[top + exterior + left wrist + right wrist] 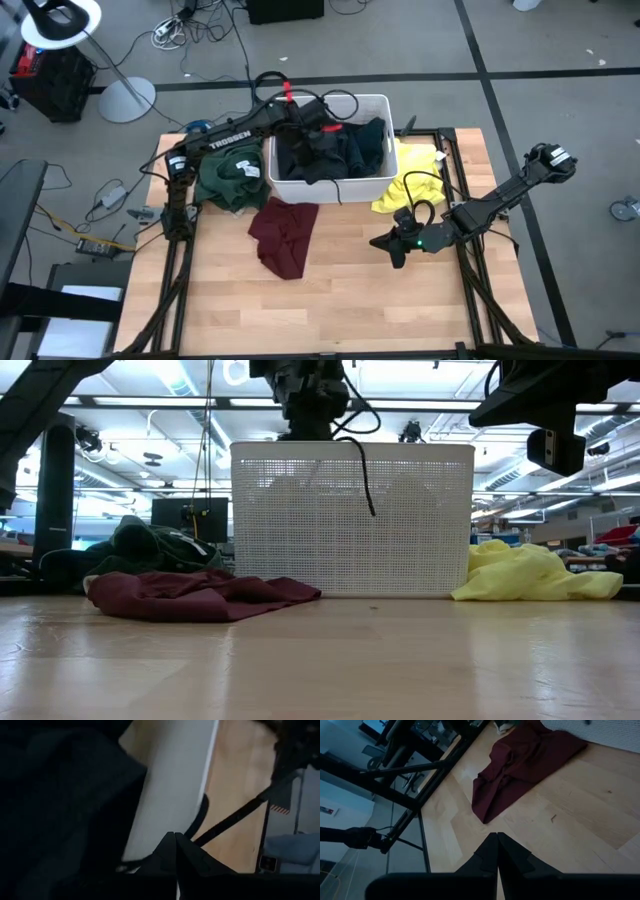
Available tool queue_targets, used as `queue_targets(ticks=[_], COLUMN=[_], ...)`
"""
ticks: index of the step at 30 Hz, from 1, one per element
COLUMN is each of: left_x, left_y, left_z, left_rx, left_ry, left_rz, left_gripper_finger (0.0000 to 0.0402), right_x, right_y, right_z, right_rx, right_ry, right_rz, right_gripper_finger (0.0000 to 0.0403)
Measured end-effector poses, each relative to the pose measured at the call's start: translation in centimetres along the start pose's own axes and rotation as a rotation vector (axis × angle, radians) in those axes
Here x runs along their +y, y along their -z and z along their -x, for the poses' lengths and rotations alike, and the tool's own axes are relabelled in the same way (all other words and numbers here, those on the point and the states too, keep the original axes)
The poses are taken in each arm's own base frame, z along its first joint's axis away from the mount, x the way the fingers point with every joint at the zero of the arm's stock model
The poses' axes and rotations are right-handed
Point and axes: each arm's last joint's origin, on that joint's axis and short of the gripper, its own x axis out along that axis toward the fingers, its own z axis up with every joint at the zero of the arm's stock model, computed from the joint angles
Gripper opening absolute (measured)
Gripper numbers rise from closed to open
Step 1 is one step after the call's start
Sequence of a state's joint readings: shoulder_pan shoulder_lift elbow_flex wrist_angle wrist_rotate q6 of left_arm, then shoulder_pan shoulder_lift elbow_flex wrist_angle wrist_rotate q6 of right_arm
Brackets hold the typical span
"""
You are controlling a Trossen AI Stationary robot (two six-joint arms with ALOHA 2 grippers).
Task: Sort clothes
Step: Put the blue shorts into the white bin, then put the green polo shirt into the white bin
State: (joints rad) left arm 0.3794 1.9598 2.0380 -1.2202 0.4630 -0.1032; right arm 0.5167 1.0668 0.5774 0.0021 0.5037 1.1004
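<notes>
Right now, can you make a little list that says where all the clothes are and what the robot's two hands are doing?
tub: white plastic tub at the table's back, dark clothes inside
maroon piece: maroon garment on the table, in front of the tub
green piece: green top left of the tub
yellow piece: yellow garment right of the tub
left gripper: left gripper shut, over the tub
right gripper: right gripper shut, empty, above bare table

Robotics lab or workshop w/ open-plan space behind. A wooden bench (pixel 330 300) on a black metal frame (pixel 175 270) stands on grey floor, loose cables (pixel 200 25) trailing across it. Beyond: long ceiling strip lights (pixel 130 402), exposed ducting, a monitor (pixel 180 518), a white pedestal stool or table.
</notes>
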Motion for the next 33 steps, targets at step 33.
queue_targets(ticks=[33], left_x=[3.7], left_y=[-4.0], left_z=[-4.1], left_rx=[-0.203], left_ry=[-0.022], left_rz=[0.053], left_gripper_finger=[0.0], right_x=[-0.2], right_y=[0.1], right_z=[0.0], right_rx=[0.009], right_ry=[0.018], right_rz=[0.015], right_gripper_finger=[0.0008])
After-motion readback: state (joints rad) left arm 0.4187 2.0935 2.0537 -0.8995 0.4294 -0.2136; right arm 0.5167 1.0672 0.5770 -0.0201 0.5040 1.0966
